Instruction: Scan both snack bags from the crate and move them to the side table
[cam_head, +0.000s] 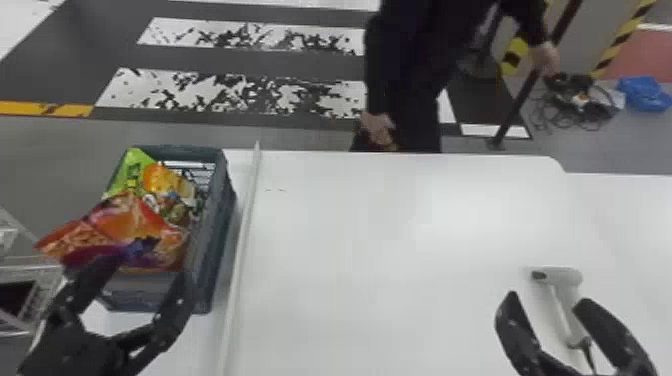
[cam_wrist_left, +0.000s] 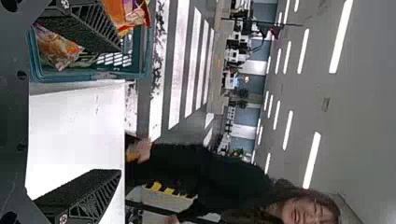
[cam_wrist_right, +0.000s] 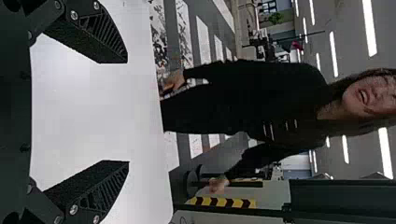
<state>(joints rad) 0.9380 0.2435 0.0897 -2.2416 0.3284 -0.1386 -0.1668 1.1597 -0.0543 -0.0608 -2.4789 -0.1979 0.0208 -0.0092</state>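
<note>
While two glossy snack bags, red-orange and green, lie in the blue-grey plastic crate, centre-left, both scans and moves seem undone, left black fingers and right black fingers wide apart, empty.

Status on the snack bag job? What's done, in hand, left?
Done: nothing visibly; the snack bags are at the crate.
In hand: nothing; left gripper open by the crate, right gripper open near the scanner, which lies on the white table.
Left: apparently scanning and moving both.

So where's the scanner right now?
In the head view, the scanner lies on the white table at the robot's right, close to the open right claw.
</note>
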